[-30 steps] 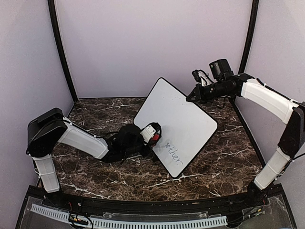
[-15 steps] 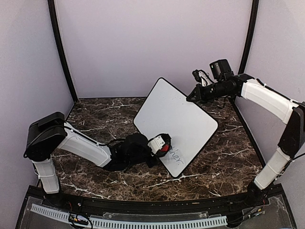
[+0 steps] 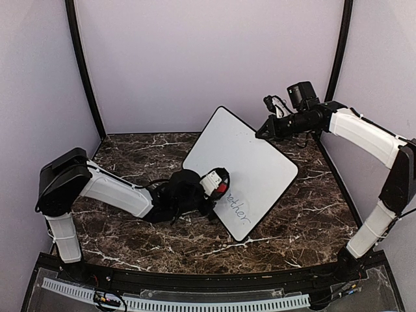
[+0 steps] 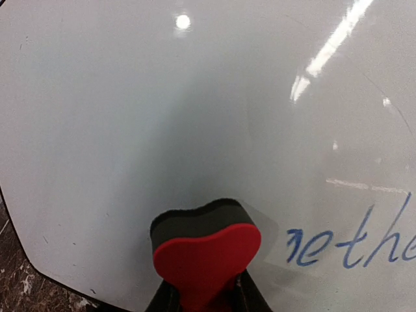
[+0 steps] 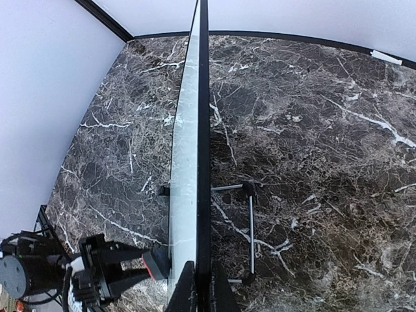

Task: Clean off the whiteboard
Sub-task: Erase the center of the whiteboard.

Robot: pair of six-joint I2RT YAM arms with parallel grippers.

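Found whiteboard (image 3: 240, 169) tilted on tabletop (image 3: 130, 156), upper edge pinched in right hand (image 3: 263, 130), left hand (image 3: 220, 185) clamped on red eraser (image 4: 205, 250) against board face beside blue writing (image 4: 351, 244); hard pressing could shove board off wire stand (image 5: 250, 234).

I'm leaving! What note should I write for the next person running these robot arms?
Left gripper: shut on the red eraser, felt side against the whiteboard beside the start of the blue writing.
Right gripper: shut on the whiteboard's top edge, steadying it tilted on the table.
Done: the rest of the board looks clean.
Left: wipe off the blue word.
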